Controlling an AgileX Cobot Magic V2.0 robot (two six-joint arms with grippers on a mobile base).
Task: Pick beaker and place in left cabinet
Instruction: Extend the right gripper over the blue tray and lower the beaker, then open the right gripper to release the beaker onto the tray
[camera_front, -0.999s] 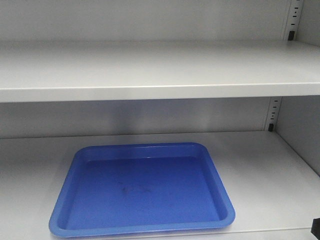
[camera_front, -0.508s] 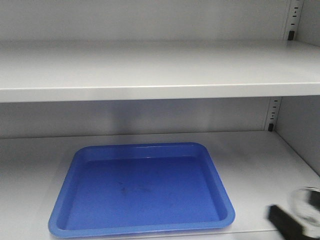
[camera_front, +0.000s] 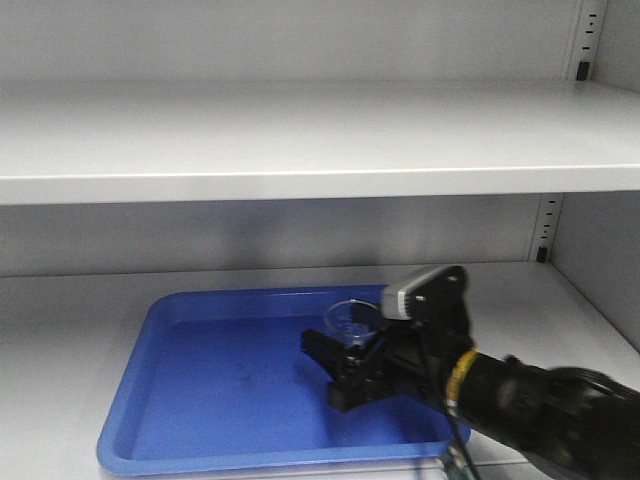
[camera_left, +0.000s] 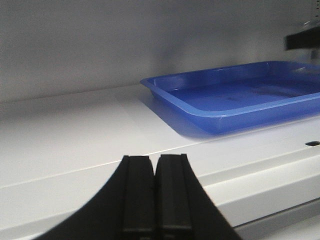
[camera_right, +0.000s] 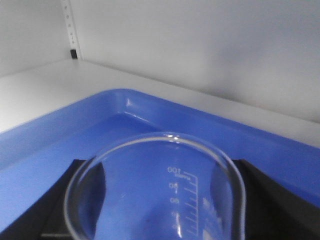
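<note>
Glass beaker (camera_front: 352, 322) pinched upright in right end effector (camera_front: 352, 365) over blue tray (camera_front: 200, 400), for set-down inside left cabinet (camera_front: 300, 140); left end effector (camera_left: 155, 192) pressed together, idle.

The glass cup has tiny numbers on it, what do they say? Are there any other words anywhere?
"100": top mark of the white scale on the beaker, held by the right gripper over the blue tray.
Lower scale numbers and the small word under "100": too blurred to read.
No other readable text anywhere.
</note>
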